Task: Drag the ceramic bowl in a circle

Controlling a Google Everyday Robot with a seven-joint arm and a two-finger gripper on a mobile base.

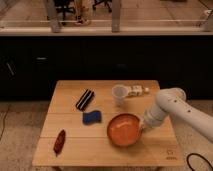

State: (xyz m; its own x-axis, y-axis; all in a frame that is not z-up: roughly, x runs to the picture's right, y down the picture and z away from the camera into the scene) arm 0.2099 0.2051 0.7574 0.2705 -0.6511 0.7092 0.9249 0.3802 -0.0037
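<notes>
The ceramic bowl (pixel 124 130) is a wide, shallow orange bowl held above the wooden table (pixel 70 150), right of centre near the front. My gripper (pixel 143 126) comes in from the right on a white arm and sits at the bowl's right rim, touching it.
A white cup (pixel 119 95) stands behind the bowl, with a small bottle lying (pixel 136 91) to its right. A blue sponge (pixel 92 117) and a black striped packet (pixel 85 99) lie left of centre. A reddish-brown item (pixel 59 141) lies at the front left. A dark counter runs behind the table.
</notes>
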